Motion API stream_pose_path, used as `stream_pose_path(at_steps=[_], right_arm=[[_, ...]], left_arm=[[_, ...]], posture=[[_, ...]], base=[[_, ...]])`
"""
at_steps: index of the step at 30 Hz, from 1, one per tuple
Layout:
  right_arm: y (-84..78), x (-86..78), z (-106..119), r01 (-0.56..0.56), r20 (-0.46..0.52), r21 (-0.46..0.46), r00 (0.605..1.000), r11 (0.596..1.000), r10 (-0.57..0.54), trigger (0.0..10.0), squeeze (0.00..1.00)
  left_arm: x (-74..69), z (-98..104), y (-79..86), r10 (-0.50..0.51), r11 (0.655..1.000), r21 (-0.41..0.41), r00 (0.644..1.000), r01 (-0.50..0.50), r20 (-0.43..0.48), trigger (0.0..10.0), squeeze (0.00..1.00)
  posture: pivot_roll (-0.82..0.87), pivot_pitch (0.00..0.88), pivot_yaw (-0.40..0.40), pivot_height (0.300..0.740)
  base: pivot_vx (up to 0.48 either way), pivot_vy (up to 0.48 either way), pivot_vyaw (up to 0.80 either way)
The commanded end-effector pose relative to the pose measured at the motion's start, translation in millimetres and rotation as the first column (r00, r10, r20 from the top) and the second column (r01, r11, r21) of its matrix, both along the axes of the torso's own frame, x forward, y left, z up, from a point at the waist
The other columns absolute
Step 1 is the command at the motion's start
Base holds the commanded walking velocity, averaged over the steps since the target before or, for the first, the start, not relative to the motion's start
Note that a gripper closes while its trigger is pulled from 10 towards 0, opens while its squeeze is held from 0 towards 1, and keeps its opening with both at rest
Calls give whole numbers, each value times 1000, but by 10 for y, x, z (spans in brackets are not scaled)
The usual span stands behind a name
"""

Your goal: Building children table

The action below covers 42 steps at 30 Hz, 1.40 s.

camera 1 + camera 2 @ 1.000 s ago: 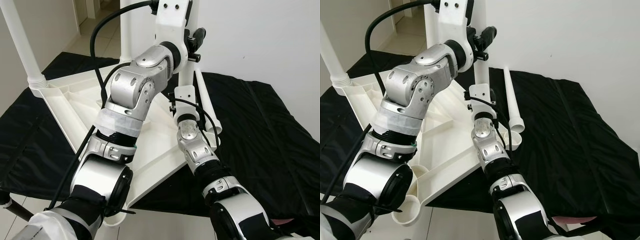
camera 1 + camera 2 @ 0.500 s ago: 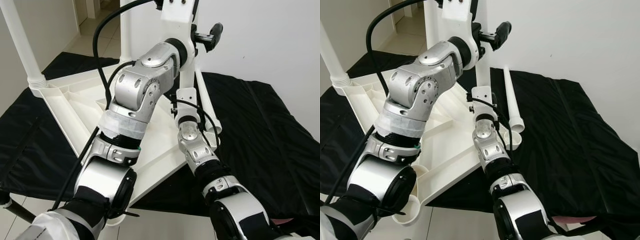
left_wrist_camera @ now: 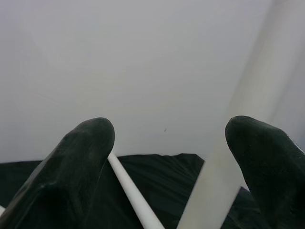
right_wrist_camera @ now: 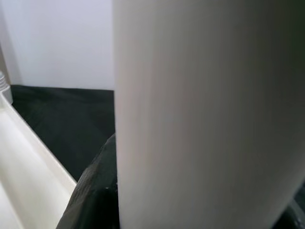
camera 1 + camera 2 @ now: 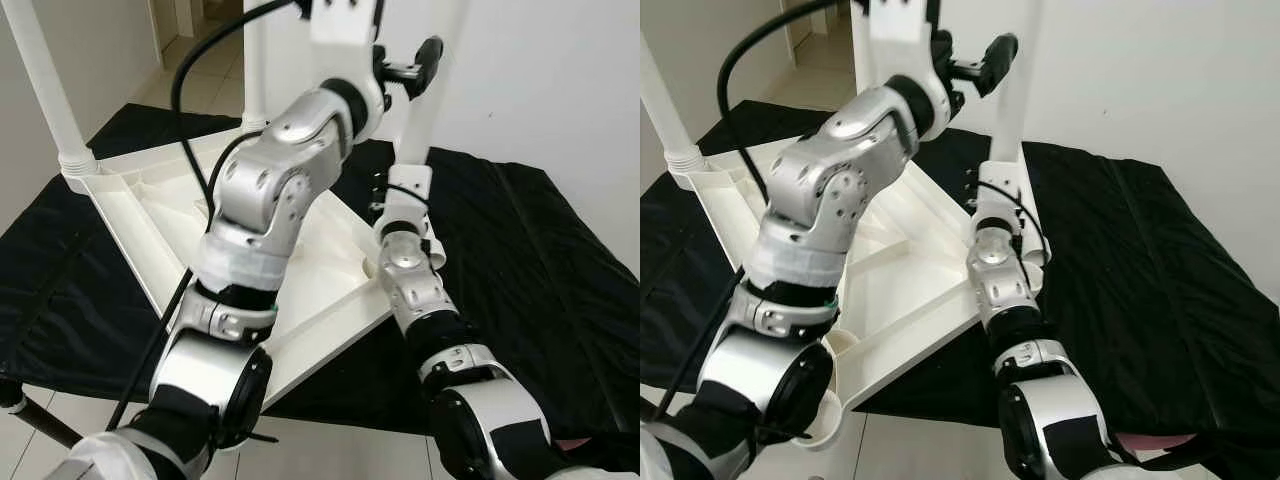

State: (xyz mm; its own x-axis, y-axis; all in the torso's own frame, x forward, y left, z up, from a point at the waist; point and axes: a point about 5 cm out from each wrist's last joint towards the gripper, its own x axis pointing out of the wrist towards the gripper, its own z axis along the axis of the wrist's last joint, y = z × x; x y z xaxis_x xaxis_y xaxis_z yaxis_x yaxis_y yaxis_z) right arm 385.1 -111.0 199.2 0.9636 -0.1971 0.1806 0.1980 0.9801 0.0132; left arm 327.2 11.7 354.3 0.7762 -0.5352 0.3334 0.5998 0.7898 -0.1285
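Observation:
The white tabletop (image 5: 150,215) lies upside down on a black cloth, with two white legs (image 5: 40,90) standing in its far corners. Over the tabletop's right corner my right gripper (image 4: 195,200) is shut on another white leg (image 5: 428,95), which it holds nearly upright. In the right wrist view, a black finger (image 4: 95,191) presses against that leg. My left gripper (image 3: 171,131) is raised beside the top part of the held leg (image 3: 248,109), open, with the leg near one fingertip (image 3: 257,143).
A loose white leg (image 3: 131,188) lies on the black cloth (image 5: 520,260) beyond the tabletop's right corner. A white wall stands close behind. The cloth's front edge and the pale floor (image 5: 330,450) are near my body. A doorway opens at the far left.
My right arm has carried the held leg to the right, away from the tabletop's middle. My left gripper has hardly moved and is alongside it.

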Motion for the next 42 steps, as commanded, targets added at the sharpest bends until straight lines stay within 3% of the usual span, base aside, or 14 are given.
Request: stream_pose_path(at_steps=[1,14,17,21,24,26,28,29,30,32,34,35,38,42], right_arm=[[-40,-16,21,6,21,17,1000,1000,-7,10000,0],[-317,-222,53,-34,141,29,990,999,29,10000,0],[-415,-293,17,-23,145,40,989,999,17,10000,0],[-468,-319,-17,-13,132,50,991,999,6,10000,0],[-512,-333,-44,0,122,58,993,998,-7,10000,0],[-577,-344,-74,2,105,54,994,999,-7,10000,0],[-595,-344,-80,-1,101,44,995,999,-4,10000,0],[-611,-340,-85,-1,96,35,995,999,-3,10000,0],[-611,-340,-85,-1,96,35,995,999,-3,10000,0],[-629,-341,-73,-1,95,21,995,1000,-1,10000,0],[-629,-341,-73,-1,95,21,995,1000,-1,10000,0],[-642,-347,-60,-1,96,12,995,1000,0,10000,0],[-660,-343,-54,4,94,4,996,1000,-4,10000,0],[-665,-343,-53,6,94,3,996,1000,-6,10000,0]], left_arm=[[-33,-11,-28,-27,1000,1,1000,27,-5,10000,0],[70,-632,138,78,987,144,994,-67,-70,10000,0],[58,-826,171,105,978,191,991,-87,-84,10000,0],[34,-922,180,113,970,222,991,-94,-71,10000,0],[4,-990,180,105,966,243,993,-89,-53,10000,0],[-109,-1155,126,6,961,275,998,11,-60,10000,0],[-154,-1204,100,-32,956,291,998,45,-49,10000,0],[-217,-1269,49,-93,931,353,996,90,-10,10000,0],[-217,-1269,49,-93,931,353,996,90,-10,10000,0],[-326,-1442,-54,-201,861,482,979,160,34,10000,0],[-326,-1442,-54,-201,861,482,979,160,34,10000,0],[-384,-1610,-120,-254,815,539,967,213,2,10000,0],[-406,-1772,-172,-268,784,569,962,247,-48,10000,0],[-412,-1817,-194,-274,767,590,960,253,-56,10000,0]], posture=[[50,0,-81,740],[25,0,-77,740],[26,0,-78,740],[26,0,-80,740],[27,0,-82,740],[28,0,-84,740],[29,0,-85,740],[30,0,-87,740],[30,0,-87,740],[31,0,-87,740],[31,0,-87,740],[31,0,-85,740],[30,0,-80,740],[29,0,-80,740]], base=[[0,0,0],[0,0,0],[0,0,0],[0,0,0],[0,0,0],[0,0,0],[0,0,0],[0,0,0],[0,0,0],[0,0,0],[0,0,0],[0,0,0],[0,0,0],[0,0,0]])
